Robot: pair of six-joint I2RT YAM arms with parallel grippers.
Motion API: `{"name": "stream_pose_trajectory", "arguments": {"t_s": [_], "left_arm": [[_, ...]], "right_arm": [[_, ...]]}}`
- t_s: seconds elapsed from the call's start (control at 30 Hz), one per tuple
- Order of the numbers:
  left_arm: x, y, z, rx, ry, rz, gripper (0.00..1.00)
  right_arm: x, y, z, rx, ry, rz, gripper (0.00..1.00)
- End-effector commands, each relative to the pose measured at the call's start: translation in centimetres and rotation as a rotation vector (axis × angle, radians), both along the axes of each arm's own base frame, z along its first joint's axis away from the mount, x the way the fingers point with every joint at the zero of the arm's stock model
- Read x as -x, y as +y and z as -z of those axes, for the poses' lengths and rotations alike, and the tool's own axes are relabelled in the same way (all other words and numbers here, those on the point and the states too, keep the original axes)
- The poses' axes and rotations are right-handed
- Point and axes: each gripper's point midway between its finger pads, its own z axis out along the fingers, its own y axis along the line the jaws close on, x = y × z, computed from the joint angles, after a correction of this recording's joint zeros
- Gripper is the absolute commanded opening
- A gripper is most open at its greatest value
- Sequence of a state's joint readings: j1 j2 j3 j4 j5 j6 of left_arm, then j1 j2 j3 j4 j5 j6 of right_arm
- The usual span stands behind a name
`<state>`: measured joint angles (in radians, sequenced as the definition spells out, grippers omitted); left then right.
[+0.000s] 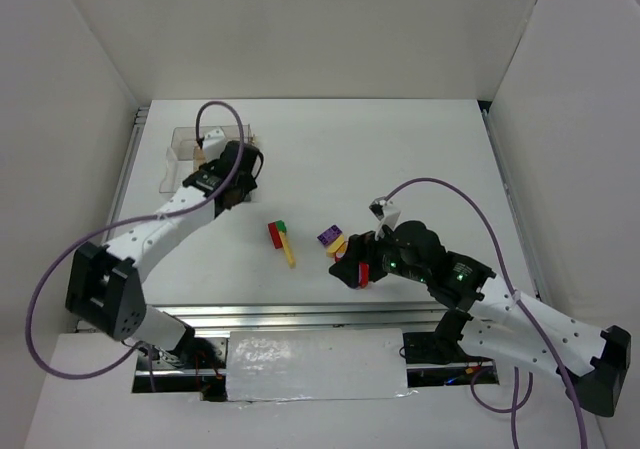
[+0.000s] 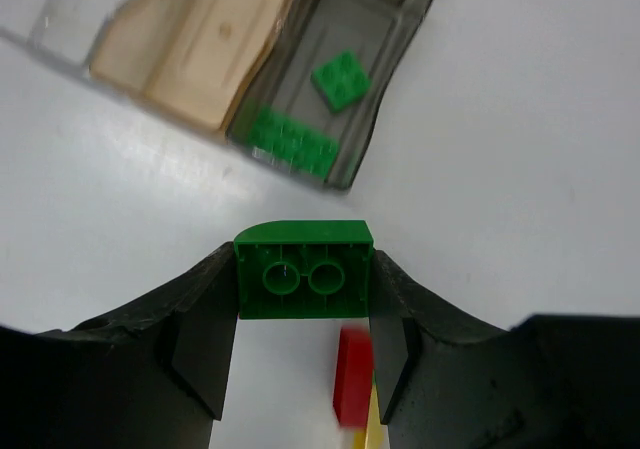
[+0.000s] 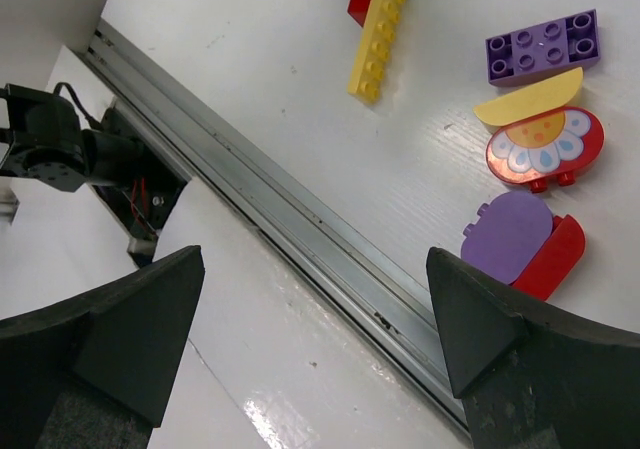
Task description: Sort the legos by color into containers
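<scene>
Sitting clamped in left claw (image 2: 304, 281): green lego (image 2: 303, 237), near containers (image 2: 290, 79).

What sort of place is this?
Probably a lab robot cell, not a home or factory. Plain white walls box in a white table. The left arm and right arm stand by a metal rail, with toy bricks as props.

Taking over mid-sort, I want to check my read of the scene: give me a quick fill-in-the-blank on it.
The left gripper is shut on a ___ brick.
The grey compartment already holds ___ green bricks.
The right gripper has its jaws ___.
The red piece near the purple brick is printed with a ___.
Missing words: green; two; open; flower.
</scene>
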<state>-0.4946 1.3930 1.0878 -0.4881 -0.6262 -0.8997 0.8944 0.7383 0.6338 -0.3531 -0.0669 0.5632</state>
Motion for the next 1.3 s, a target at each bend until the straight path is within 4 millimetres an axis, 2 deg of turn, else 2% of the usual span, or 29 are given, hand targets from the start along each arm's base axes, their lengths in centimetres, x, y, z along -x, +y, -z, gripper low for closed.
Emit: {"name": "stream_pose_trajectory", "arguments": {"t_s": [0.0,0.03,0.1,0.13,0.23,0.33,0.47,0.57,0.6,0.63,0.67,0.73,0.9,0.93,0.97,1.0,1.03,1.07,1.13,1.17,1.2,1.23,1.27], "left_arm": [[-5.6,1.0,-1.0,-0.083,-0.040,0.014,0.16],[-7.8,1.4,-0.7,-0.106,-0.031,-0.008,0.15],[-9.9,1.7,-0.1,-0.121,-0.013,-0.028,0.15],[-11.5,2.1,0.8,-0.143,0.014,-0.049,0.17],[-13.7,3.5,2.9,-0.163,0.073,-0.116,0.22],[-14.1,4.2,5.2,-0.189,0.127,-0.165,0.31],[-14.4,4.2,6.0,-0.176,0.111,-0.178,0.41],[-14.1,4.0,5.8,-0.159,0.100,-0.174,0.67],[-13.9,4.1,5.5,-0.151,0.094,-0.177,0.85],[-13.8,4.1,5.3,-0.149,0.089,-0.180,0.92],[-13.4,4.3,4.7,-0.149,0.082,-0.187,0.99],[-13.3,4.3,3.7,-0.138,0.057,-0.176,1.00],[-11.7,4.1,-1.2,-0.097,-0.023,-0.122,0.99],[-10.7,4.1,-1.5,-0.093,-0.005,-0.113,0.99],[-9.3,4.0,-2.2,-0.073,-0.011,-0.105,0.99],[-8.4,3.4,-2.1,-0.039,0.000,-0.071,1.00],[-7.7,3.0,-2.3,-0.010,-0.016,-0.048,0.99],[-5.5,2.8,-2.1,0.018,-0.018,-0.021,0.99],[-3.7,1.8,-2.0,0.080,-0.035,0.041,1.00],[-1.5,1.6,-1.6,0.096,-0.034,0.068,1.00],[-0.5,1.3,-1.4,0.119,-0.033,0.085,1.00],[1.4,0.9,-1.2,0.135,-0.042,0.122,1.00],[2.3,0.7,-1.1,0.148,-0.045,0.144,1.00]], "right_arm": [[-0.6,1.1,-2.1,-0.055,-0.058,-0.015,1.00],[-0.6,1.2,-2.0,-0.058,-0.060,-0.018,1.00],[-0.6,1.5,-1.4,-0.063,-0.054,-0.028,1.00],[-0.6,1.6,-1.2,-0.059,-0.049,-0.031,1.00],[-0.4,1.7,-0.4,-0.046,-0.028,-0.042,1.00],[-0.2,1.9,0.6,-0.045,-0.019,-0.053,1.00],[-0.3,2.2,1.7,-0.031,0.000,-0.059,1.00],[-0.3,2.4,1.8,-0.020,0.003,-0.069,1.00],[-0.4,2.4,1.8,-0.020,0.002,-0.068,1.00],[-0.4,2.5,1.9,-0.017,0.003,-0.070,1.00],[-0.5,2.6,1.8,-0.018,0.000,-0.069,1.00],[-0.9,2.7,1.7,-0.020,-0.002,-0.054,1.00],[-3.0,3.2,2.8,0.049,0.019,0.027,1.00],[-3.8,3.6,1.9,0.056,0.008,0.045,1.00],[-4.2,4.0,3.7,0.118,0.049,0.045,1.00],[-4.5,4.4,3.9,0.142,0.051,0.036,1.00],[-5.7,5.2,4.7,0.195,0.065,0.052,1.00],[-6.1,5.6,5.3,0.228,0.067,0.046,1.00],[-7.6,7.1,6.5,0.302,0.082,0.046,1.00],[-7.9,7.7,7.1,0.329,0.082,0.024,1.00],[-8.8,9.0,6.1,0.322,0.061,0.017,0.99],[-9.1,9.2,8.5,0.391,0.103,0.010,0.96],[-9.1,9.8,9.1,0.411,0.121,-0.016,0.94]]}}
